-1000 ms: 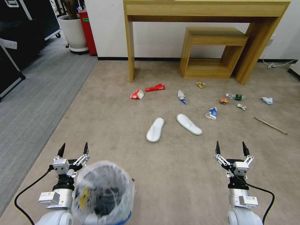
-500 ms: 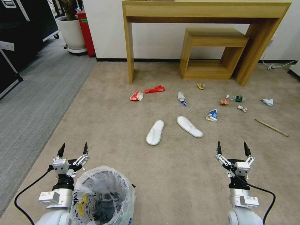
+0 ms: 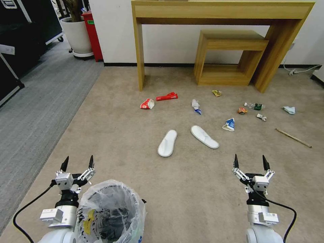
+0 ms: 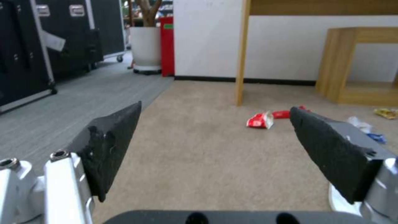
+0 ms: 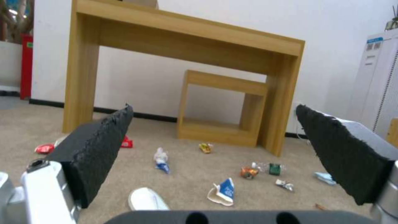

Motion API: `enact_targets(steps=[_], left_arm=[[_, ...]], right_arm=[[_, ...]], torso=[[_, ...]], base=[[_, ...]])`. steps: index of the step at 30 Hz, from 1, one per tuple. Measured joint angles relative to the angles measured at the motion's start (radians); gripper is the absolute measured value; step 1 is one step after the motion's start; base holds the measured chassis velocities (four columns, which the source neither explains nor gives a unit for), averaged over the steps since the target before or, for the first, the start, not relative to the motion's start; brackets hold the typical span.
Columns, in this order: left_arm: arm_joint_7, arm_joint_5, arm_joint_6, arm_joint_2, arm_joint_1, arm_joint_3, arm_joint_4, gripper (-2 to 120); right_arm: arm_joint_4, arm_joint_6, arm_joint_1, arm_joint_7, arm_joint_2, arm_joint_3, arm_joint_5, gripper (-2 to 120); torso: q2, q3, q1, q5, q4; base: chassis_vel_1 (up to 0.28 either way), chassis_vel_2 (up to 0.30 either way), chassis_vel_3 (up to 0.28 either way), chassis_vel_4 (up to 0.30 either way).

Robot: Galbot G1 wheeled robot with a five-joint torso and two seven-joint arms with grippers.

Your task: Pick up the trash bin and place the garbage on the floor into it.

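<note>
Head view: since a second ago the whole frame has shifted slightly, so the camera moved, not the litter. The bin [image 3: 109, 212] now sits lower in frame and sharp, just right of the left gripper [image 3: 77, 162], apart from it. Left gripper spread wide, empty. Right gripper [image 3: 249, 161] also spread wide, empty, well right of the bin. Slippers [image 3: 167, 143] lie ahead, between the two grippers; the stick [image 3: 293, 137] ahead-right of the right one. Judgement: bin pickup not yet started.

Left wrist: wide gap between the fingers [image 4: 110, 146], red wrapper [image 4: 260, 120] far ahead on the carpet [image 4: 195, 155].

Right wrist: fingers [image 5: 93, 149] apart, blue wrapper [image 5: 224, 191] and bottle [image 5: 271, 168] ahead.
</note>
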Motion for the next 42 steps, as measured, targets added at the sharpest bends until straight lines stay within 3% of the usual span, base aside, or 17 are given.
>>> enact_targets(steps=[6, 9, 10, 13, 14, 17, 22, 25, 26, 28, 29, 31, 36, 42], left_arm=[[-0.042, -0.033, 0.076, 0.029, 0.025, -0.031, -0.048, 91], [-0.083, -0.073, 0.188, 0.065, 0.046, -0.054, -0.092, 91], [-0.083, -0.073, 0.188, 0.065, 0.046, -0.054, -0.092, 91], [-0.113, -0.112, 0.337, 0.100, 0.067, -0.070, -0.146, 95], [-0.113, -0.112, 0.337, 0.100, 0.067, -0.070, -0.146, 95], [-0.180, -0.251, 0.487, 0.159, 0.084, -0.084, -0.229, 97], [-0.228, -0.325, 0.560, 0.204, 0.100, -0.099, -0.261, 99], [-0.313, -0.412, 0.632, 0.254, 0.157, -0.110, -0.307, 98], [-0.313, -0.412, 0.632, 0.254, 0.157, -0.110, -0.307, 98], [-0.409, -0.504, 0.708, 0.266, 0.187, -0.094, -0.344, 98], [-0.409, -0.504, 0.708, 0.266, 0.187, -0.094, -0.344, 98], [-0.512, -0.596, 0.777, 0.274, 0.232, -0.068, -0.389, 99], [-0.608, -0.752, 0.836, 0.299, 0.285, -0.053, -0.476, 98], [-0.632, -0.766, 0.856, 0.338, 0.322, -0.052, -0.509, 98]], right_arm=[[-0.011, 0.000, -0.003, 0.004, -0.010, 0.001, 0.000, 100], [-0.023, 0.000, 0.002, 0.006, -0.012, 0.000, 0.000, 100], [-0.023, 0.000, 0.002, 0.006, -0.012, 0.000, 0.000, 100], [-0.033, 0.009, 0.002, 0.007, -0.012, -0.005, -0.001, 100], [-0.033, 0.009, 0.002, 0.007, -0.012, -0.005, -0.001, 100], [-0.047, 0.012, 0.003, 0.007, -0.021, -0.012, 0.000, 100], [-0.050, 0.012, 0.001, 0.007, -0.031, -0.010, 0.003, 100], [-0.064, 0.013, 0.002, 0.010, -0.047, 0.001, 0.015, 100], [-0.064, 0.013, 0.002, 0.010, -0.047, 0.001, 0.015, 100], [-0.077, 0.017, 0.005, 0.011, -0.049, 0.003, 0.020, 100], [-0.077, 0.017, 0.005, 0.011, -0.049, 0.003, 0.020, 100], [-0.095, 0.024, 0.009, 0.011, -0.051, -0.001, 0.022, 100], [-0.129, 0.032, 0.026, 0.011, -0.056, -0.009, 0.024, 100], [-0.147, 0.033, 0.042, 0.010, -0.065, -0.011, 0.031, 100]], torso=[[0.000, 0.000, 0.000, 0.0000, 0.0000], [0.000, 0.000, 0.000, 0.0001, 0.0001], [0.000, 0.000, 0.000, 0.0001, 0.0001], [0.000, 0.000, 0.000, 0.0000, 0.0000], [0.000, 0.000, 0.000, 0.0000, 0.0000], [0.000, 0.000, 0.000, 0.0001, 0.0000], [0.000, 0.000, 0.000, 0.0001, -0.0001], [0.000, 0.000, 0.000, -0.0001, 0.0001], [0.000, 0.000, 0.000, -0.0001, 0.0001], [0.000, 0.000, 0.000, 0.0001, 0.0000], [0.000, 0.000, 0.000, 0.0001, 0.0000], [0.000, 0.000, 0.000, 0.0000, 0.0000], [0.000, 0.000, 0.000, 0.0003, 0.0000], [0.000, 0.000, 0.000, 0.0002, 0.0001]], base=[[0.000, 0.000, 0.000, 0.000], [0.000, 0.000, 0.000, 0.000], [0.000, 0.000, 0.000, 0.000], [0.000, 0.000, 0.000, 0.000], [0.000, 0.000, 0.000, 0.000], [0.000, 0.000, 0.000, 0.000], [0.000, 0.000, 0.000, 0.000], [0.000, 0.000, 0.000, 0.000], [0.000, 0.000, 0.000, 0.000], [0.000, 0.000, 0.000, 0.000], [0.000, 0.000, 0.000, 0.000], [0.000, 0.000, 0.000, 0.000], [0.000, 0.000, 0.000, 0.000], [0.000, 0.000, 0.000, 0.000]])
